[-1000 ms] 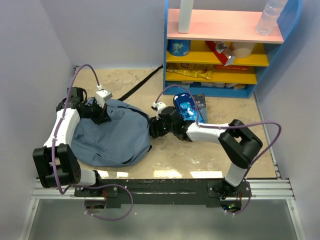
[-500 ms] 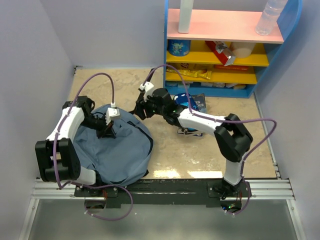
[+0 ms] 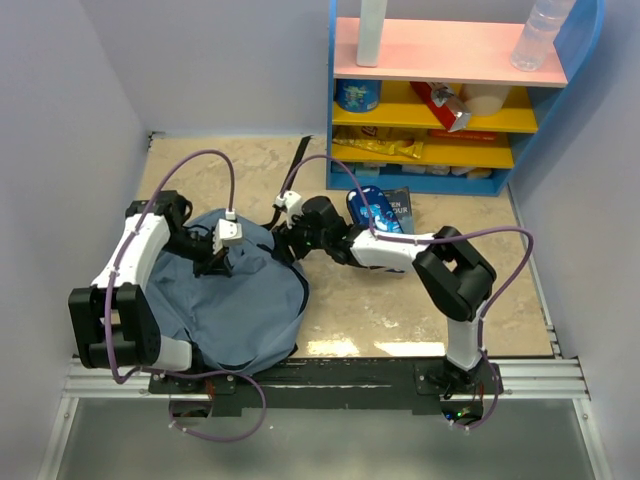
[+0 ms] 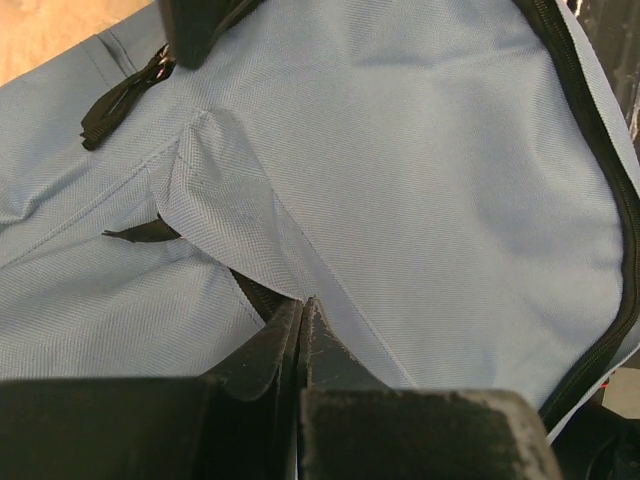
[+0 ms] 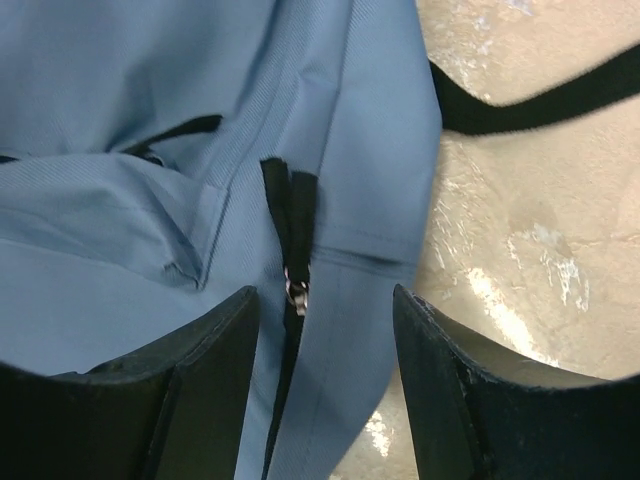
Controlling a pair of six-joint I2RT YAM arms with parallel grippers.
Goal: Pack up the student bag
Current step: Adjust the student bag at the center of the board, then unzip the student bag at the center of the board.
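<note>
Bag (image 3: 235, 300) of slate-blue woven fabric slumps, rounded, on the mottled stone-look table (image 3: 400, 320) at near left. Left gripper (image 4: 303, 305) pinches a fold of it, fingers together; right gripper (image 5: 322, 295), jaws spread wide, hovers above a black zipper pull (image 5: 296, 293) at its edge. Inside unseen.

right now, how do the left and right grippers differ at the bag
The left gripper has its jaws shut, pinching a fold of the student bag; the right gripper has its jaws open and holds nothing. The left gripper is over the bag's broad panel; the right gripper is at its edge, with a zipper pull between its jaws. Both point at the same bag.
</note>
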